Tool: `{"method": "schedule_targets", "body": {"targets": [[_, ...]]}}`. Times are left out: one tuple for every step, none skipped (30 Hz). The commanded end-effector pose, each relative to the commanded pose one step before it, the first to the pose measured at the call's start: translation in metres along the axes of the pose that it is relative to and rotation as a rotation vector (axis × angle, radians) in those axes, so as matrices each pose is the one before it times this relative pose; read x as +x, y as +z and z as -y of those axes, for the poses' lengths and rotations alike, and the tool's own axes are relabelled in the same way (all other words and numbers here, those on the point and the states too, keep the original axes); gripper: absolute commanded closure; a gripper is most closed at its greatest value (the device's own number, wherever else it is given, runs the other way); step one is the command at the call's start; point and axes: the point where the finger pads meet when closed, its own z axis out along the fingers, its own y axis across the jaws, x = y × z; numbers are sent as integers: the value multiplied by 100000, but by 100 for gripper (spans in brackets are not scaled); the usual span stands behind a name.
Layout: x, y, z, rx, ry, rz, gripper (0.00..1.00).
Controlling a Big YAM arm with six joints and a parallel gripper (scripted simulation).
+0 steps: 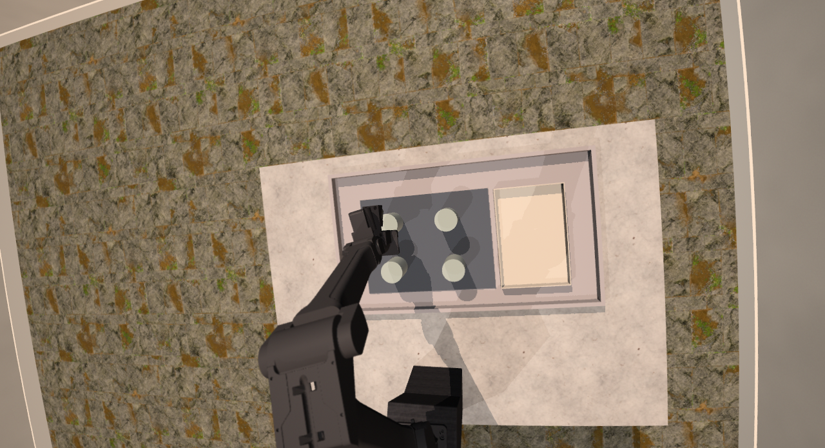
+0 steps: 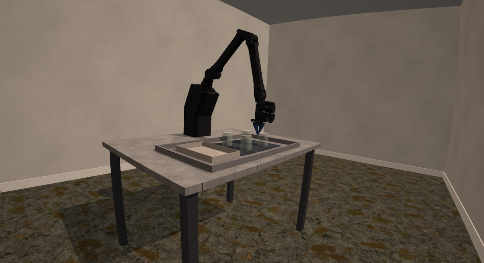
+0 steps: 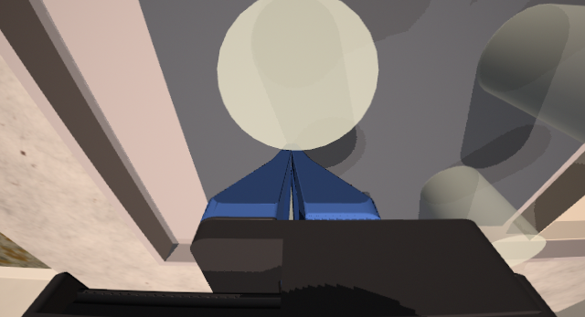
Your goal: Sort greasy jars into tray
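Note:
Several pale translucent jars stand upright on the dark mat (image 1: 425, 238) (image 3: 398, 125). The far left jar (image 1: 389, 222) (image 2: 264, 140) (image 3: 297, 70) is closest to my gripper (image 2: 258, 133) (image 3: 291, 152). The gripper is shut and empty, its blue tips pointing down on that jar's robot side, near its top; whether they touch is unclear. The far right jar (image 1: 445, 220) (image 2: 246, 143) (image 3: 526, 47), near right jar (image 1: 453, 270) (image 2: 227, 139) (image 3: 450, 189) and near left jar (image 1: 391, 271) (image 2: 245, 131) stand apart. The near left jar is hidden in the wrist view. The tray (image 1: 533, 238) (image 2: 193, 155) holds no jar.
A raised rim (image 1: 594, 232) (image 2: 186, 162) (image 3: 105, 139) surrounds the mat and tray. The tray stands just right of the mat in the top view. The arm's base (image 1: 427, 393) (image 2: 201, 112) stands on the robot side of the table, outside the rim.

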Motion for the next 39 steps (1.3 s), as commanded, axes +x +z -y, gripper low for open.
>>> {"method": "schedule_targets", "body": {"targets": [[-1496,-567,210,-243,351,2131,100],[-13,0,0,0,0,0,100],[-13,0,0,0,0,0,100],[-13,0,0,0,0,0,100],[-13,0,0,0,0,0,100],[-13,0,0,0,0,0,100],[-13,0,0,0,0,0,100],[-13,0,0,0,0,0,100],[-13,0,0,0,0,0,100],[-13,0,0,0,0,0,100],[-13,0,0,0,0,0,100],[-13,0,0,0,0,0,100],[-13,0,0,0,0,0,100],[-13,0,0,0,0,0,100],[-13,0,0,0,0,0,100],[-13,0,0,0,0,0,100],[0,0,0,0,0,0,100],[0,0,0,0,0,0,100],[-13,0,0,0,0,0,100],[-13,0,0,0,0,0,100],[-13,0,0,0,0,0,100],[-13,0,0,0,0,0,100],[-13,0,0,0,0,0,100],[-13,0,0,0,0,0,100],[-13,0,0,0,0,0,100],[-13,0,0,0,0,0,100],[-13,0,0,0,0,0,100],[-13,0,0,0,0,0,100],[-13,0,0,0,0,0,100],[-13,0,0,0,0,0,100],[-13,0,0,0,0,0,100],[-13,0,0,0,0,0,100],[-13,0,0,0,0,0,100],[0,0,0,0,0,0,100],[0,0,0,0,0,0,100],[-13,0,0,0,0,0,100],[-13,0,0,0,0,0,100],[-13,0,0,0,0,0,100],[-13,0,0,0,0,0,100]]}}
